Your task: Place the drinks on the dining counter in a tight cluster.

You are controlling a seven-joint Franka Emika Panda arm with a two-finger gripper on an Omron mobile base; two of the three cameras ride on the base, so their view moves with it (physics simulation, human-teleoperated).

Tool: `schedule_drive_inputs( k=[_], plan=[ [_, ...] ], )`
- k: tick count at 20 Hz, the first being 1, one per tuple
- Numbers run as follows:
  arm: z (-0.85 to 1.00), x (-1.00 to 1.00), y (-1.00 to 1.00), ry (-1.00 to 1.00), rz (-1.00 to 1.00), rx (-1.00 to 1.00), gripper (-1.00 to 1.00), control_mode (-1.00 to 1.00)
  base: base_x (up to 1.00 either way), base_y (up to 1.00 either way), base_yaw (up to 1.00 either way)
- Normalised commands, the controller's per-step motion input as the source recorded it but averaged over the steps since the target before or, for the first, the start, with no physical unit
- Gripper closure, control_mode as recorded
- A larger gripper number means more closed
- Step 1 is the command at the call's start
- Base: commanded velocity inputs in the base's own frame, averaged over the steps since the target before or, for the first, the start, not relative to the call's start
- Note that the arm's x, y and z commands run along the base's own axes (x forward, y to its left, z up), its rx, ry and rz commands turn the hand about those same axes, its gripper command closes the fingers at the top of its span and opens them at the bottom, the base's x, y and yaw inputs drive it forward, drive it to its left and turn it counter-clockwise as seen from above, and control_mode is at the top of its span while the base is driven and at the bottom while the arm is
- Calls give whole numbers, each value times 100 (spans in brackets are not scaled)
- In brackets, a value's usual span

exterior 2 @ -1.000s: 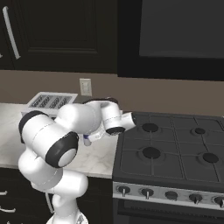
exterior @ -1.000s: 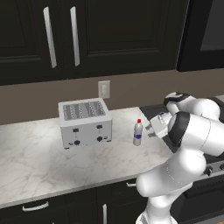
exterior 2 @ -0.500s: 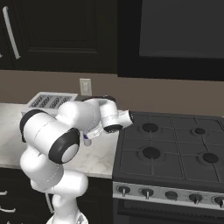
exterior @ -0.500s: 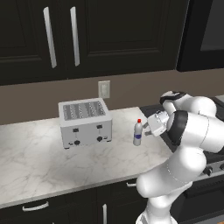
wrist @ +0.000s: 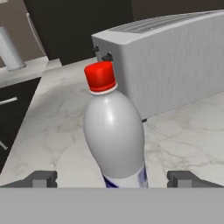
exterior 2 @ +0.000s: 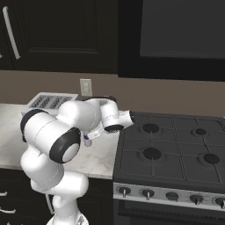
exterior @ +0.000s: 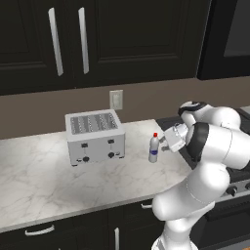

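Approaching the small pale red-capped bottle [wrist: 114, 135] standing upright on the grey-veined marble worktop [exterior: 44, 176] beside the silver toaster [exterior: 95, 136], the gripper [wrist: 113, 178] is spread wide around it, needing a centred squeeze low on the body.

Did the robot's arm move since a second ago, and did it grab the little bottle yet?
Yes, a little: the arm crept closer to the small pale red-capped bottle. The claw is open, one finger on each side of the bottle, nothing grabbed yet. The bottle and the toaster stayed put on the marble worktop.
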Motion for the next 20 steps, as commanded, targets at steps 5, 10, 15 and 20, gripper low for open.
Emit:
schedule_drive_inputs(
  k=[5,10,15,20],
  plan=[
    [0,6,13,0,0,0,-100,-100,0,0,0],
    [0,0,9,0,0,0,-100,-100,0,0,0],
    [1,0,11,0,0,0,-100,-100,0,0,0],
    [0,0,12,0,0,0,-100,-100,0,0,0]
  ],
)
